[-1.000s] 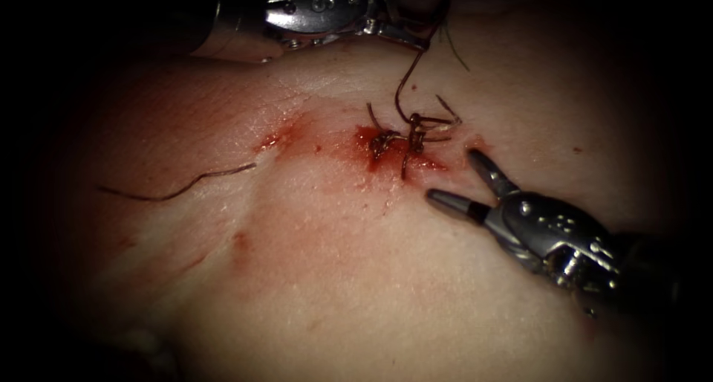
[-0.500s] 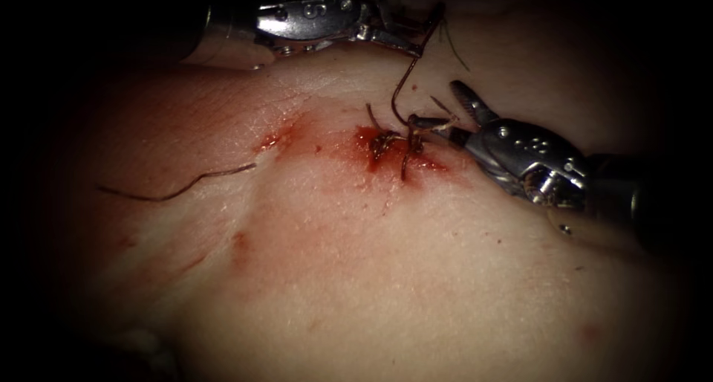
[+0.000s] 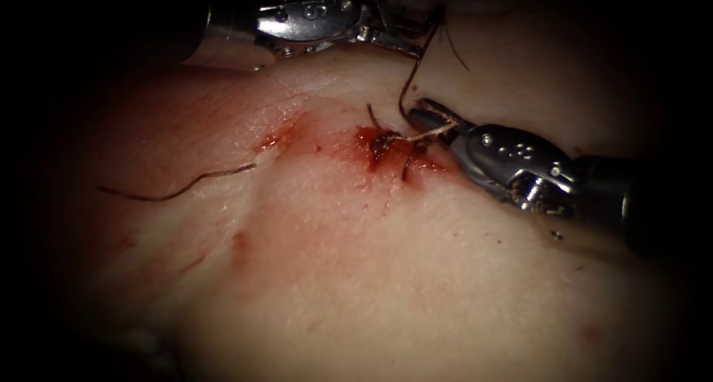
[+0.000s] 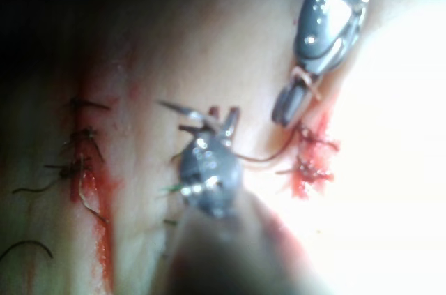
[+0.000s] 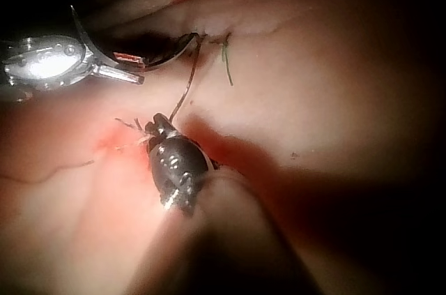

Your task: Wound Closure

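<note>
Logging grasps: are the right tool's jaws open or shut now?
Shut. In the endoscope view the right tool has its jaws closed together on the thread just right of the cut.

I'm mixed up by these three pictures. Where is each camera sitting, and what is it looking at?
Endoscope view: above and in front of the tissue, facing the cut; both hands show.
Left wrist view: rides the left arm, looking along its shaft at the left hand.
Right wrist view: rides the right arm, looking at the right hand.
Shared: the thread running between both hands.
</note>
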Motion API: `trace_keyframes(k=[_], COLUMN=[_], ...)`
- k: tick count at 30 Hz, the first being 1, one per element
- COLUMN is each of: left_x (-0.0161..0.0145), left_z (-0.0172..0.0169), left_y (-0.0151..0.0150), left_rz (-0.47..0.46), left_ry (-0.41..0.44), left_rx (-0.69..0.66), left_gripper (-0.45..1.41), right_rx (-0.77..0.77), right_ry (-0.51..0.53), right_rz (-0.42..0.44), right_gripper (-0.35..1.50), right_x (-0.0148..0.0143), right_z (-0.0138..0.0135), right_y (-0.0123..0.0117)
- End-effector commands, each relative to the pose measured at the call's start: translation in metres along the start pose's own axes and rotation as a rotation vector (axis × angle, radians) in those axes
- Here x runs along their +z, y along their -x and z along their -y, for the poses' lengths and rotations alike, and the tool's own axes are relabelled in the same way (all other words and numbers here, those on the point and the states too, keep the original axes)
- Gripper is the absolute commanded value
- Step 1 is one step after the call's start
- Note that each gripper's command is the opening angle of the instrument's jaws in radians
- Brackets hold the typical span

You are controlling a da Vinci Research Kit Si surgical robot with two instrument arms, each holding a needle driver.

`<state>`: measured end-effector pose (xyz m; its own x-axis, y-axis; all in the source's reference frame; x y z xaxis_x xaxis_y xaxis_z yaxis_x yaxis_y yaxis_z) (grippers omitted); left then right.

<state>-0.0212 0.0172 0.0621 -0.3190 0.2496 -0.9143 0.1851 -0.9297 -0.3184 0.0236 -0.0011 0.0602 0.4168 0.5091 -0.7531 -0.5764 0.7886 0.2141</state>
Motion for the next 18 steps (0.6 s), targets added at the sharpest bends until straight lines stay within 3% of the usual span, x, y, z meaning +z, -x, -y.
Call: trace_keyframes(k=[1, 6, 11, 18], left_x=[0.0007, 0.001, 0.0012, 0.0013], left_z=[0.0005, 0.0021, 0.0035, 0.0035], left_y=[0.0004, 0.0004, 0.0006, 0.0006], left_rz=[0.0, 0.005, 0.006, 0.008], left_ry=[-0.002, -0.018, -0.039, -0.055], left_rx=[-0.001, -0.005, -0.008, -0.008], left_gripper=[-0.45, -0.45, -0.45, -0.45], right_rx=[0.011, 0.052, 0.096, 0.067], right_ry=[-0.02, -0.122, -0.234, -0.232], right_rz=[-0.026, -0.069, -0.012, 0.025], right_gripper=[-0.35, -0.35, -0.35, -0.35], right_x=[0.0001, -0.0001, 0.0006, 0.0007], right_z=[0.0007, 0.0026, 0.0047, 0.0052], right_y=[0.0, -0.0014, -0.0017, -0.0012])
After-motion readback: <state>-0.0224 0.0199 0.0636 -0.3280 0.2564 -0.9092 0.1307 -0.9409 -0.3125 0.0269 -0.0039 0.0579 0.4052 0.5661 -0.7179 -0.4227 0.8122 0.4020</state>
